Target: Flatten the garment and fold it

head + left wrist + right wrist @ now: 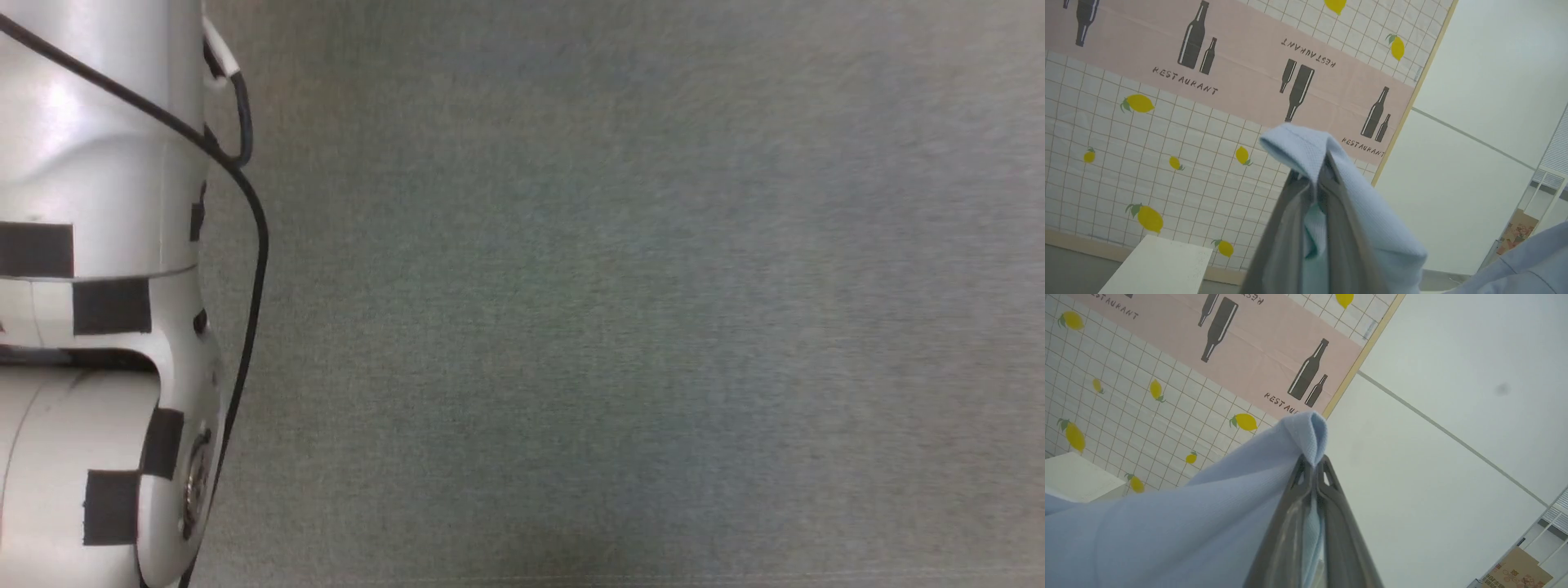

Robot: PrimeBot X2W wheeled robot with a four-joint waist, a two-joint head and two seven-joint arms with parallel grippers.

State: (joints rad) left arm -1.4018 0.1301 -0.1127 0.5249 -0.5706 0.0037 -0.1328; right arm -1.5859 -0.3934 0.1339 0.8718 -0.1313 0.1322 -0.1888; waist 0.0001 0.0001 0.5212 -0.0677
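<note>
Three views, taken in turn.

Head view: noted pale forearm with black cable at left, over plain grey-green surface.

Left wrist view: found left gripper pinched narrow on a fold of the garment. Light blue cloth draped over fingertips and hanging right, in front of lemon-print wall covering.

Right wrist view: found right gripper likewise closed tight on garment edge. Fabric spreading left and down. Bare white wall behind.
</note>
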